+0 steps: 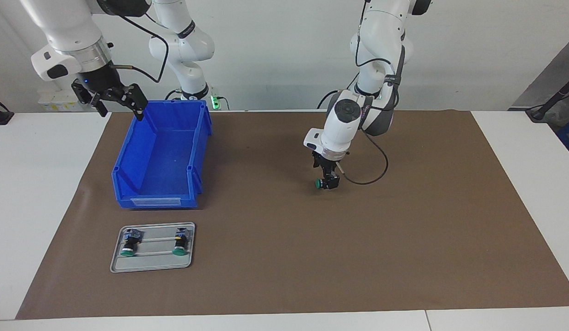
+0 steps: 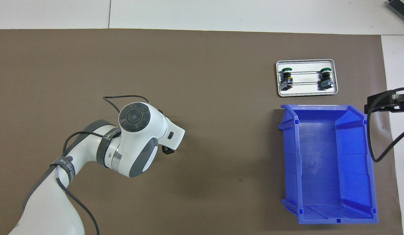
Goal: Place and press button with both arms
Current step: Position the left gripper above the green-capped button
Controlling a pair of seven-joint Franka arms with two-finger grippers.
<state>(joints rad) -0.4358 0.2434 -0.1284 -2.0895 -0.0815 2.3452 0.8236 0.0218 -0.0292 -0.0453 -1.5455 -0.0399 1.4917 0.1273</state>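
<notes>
Brown matting [image 1: 404, 239] covers the white table [image 1: 31, 193] under both arms. Toward the right arm's end, the right gripper [image 1: 112, 99] hangs in the air over the bin's end away from the robots, its fingers apart and nothing in them. A blue bin [image 1: 162, 151] sits on the mat below it, open at the top. Toward the middle of the mat, the left gripper [image 1: 327, 180] points down just above the surface, open around a button [image 1: 324, 183] that lies sideways between its fingers, green cap turned toward the right arm's end; whether the button touches the mat I cannot tell. From overhead the left wrist hides all but a dark tip of that gripper. Farther from the robots than the bin, and just beside it, a grey tray [image 1: 153, 264] holds two more buttons [image 1: 129, 243] lying apart from each other, green caps pointing away from the robots.
</notes>
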